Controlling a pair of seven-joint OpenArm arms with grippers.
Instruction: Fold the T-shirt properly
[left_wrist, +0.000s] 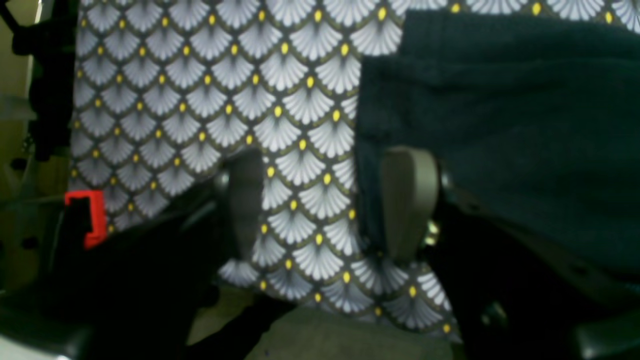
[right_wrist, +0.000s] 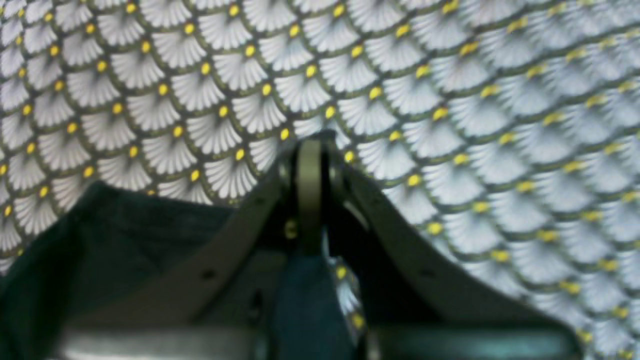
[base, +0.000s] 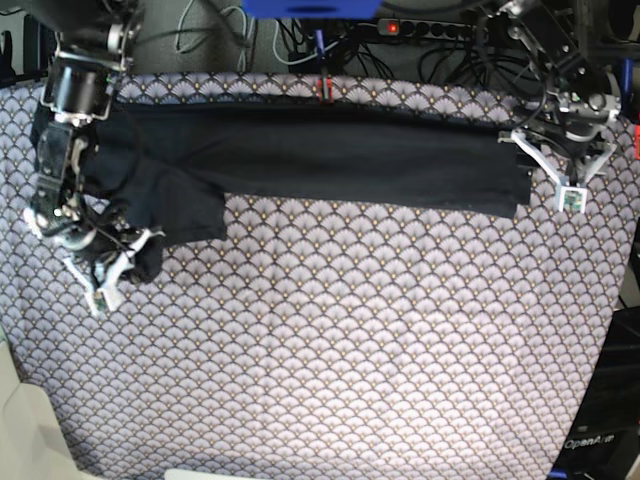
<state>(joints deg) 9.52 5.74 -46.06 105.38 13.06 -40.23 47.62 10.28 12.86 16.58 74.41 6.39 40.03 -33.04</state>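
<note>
While stretched out as a long dark band of T-shirt (base: 330, 150), lies along the arm side of the patterned cloth (base: 350, 340) in the base view. Points with its long axis from side to side across that view, dropping slightly toward the right-hand end. Spreads at the left end into a loose flap, turned toward the bottom of the view, across the band's line. Ends at the right in a roughly squared edge, with overlapping layers stepped slightly apart in the left wrist view. Impossible to tell which end carries the collar.

At the squared end, keeps left hand (left_wrist: 327, 200) apart, one finger over the fabric's edge and the other over bare cloth. Impossible to tell whether touching. At the flap, grips with right hand (right_wrist: 322, 155) together, clamped on a bit of T-shirt, with a small dark tip poking past the fingers.
</note>
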